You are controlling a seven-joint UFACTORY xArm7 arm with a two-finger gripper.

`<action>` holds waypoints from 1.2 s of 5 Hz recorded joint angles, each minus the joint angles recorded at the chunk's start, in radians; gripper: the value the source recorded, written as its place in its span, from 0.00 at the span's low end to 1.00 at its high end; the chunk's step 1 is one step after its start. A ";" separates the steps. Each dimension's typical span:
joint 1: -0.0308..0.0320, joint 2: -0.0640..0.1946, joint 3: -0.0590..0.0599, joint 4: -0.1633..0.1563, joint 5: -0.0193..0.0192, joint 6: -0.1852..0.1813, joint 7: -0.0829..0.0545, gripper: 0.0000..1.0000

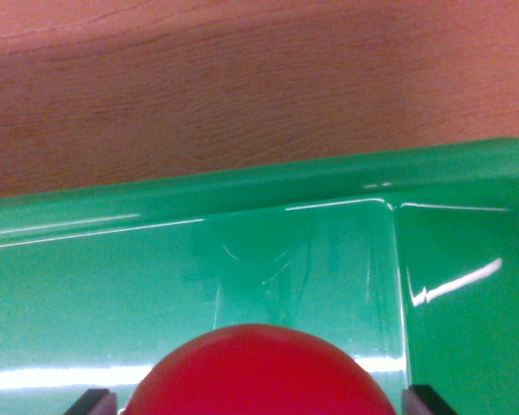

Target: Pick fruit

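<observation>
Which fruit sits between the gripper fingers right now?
Only one fruit shows: the round red fruit at bottom centre, over the green tray, between the two dark fingertips.

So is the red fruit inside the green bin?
Cannot tell for sure. The red fruit sits over the green bin, between dark end effector fingertips, its underside hidden.

Only the gripper (259, 399) shows, at six o'clock; two dark fingertips (93, 401) flank a red fruit (259, 372); contact unclear.
</observation>
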 joint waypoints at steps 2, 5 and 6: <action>0.0004 -0.016 -0.001 0.032 -0.0012 0.048 0.000 1.00; 0.0011 -0.045 -0.002 0.094 -0.0034 0.139 -0.001 1.00; 0.0011 -0.045 -0.002 0.094 -0.0034 0.139 -0.001 1.00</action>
